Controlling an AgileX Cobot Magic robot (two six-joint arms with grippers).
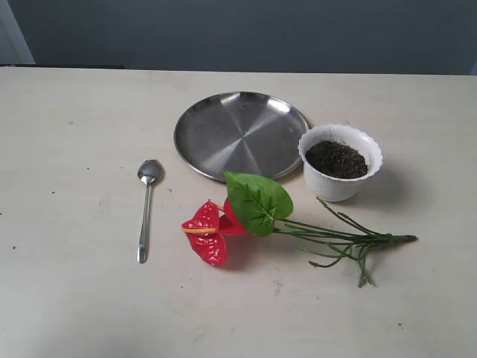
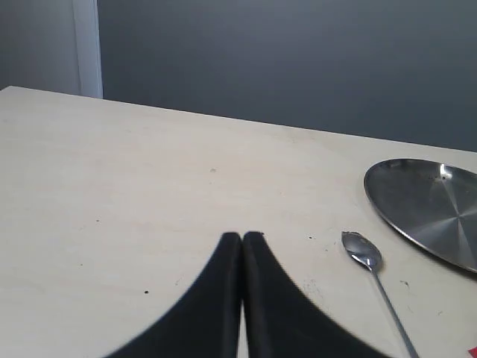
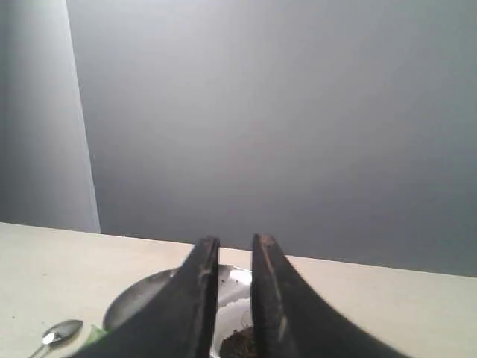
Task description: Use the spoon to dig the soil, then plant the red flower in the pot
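Two grippers idle: my left gripper, pinched closed on nothing, is nearer the spoon lying near-to-far, bowl far; right gripper slightly parted, empty.

A slim silver spoon is laid flat on the tabletop, bowl up and empty; in the left wrist view it is seen just beside the closed left fingers, apart from them. A red flower is laid on its side, its green leaf over the blooms and its stems spread away. A white scalloped pot is stood upright, filled with dark crumbly soil, glimpsed between the narrowly parted right fingers.
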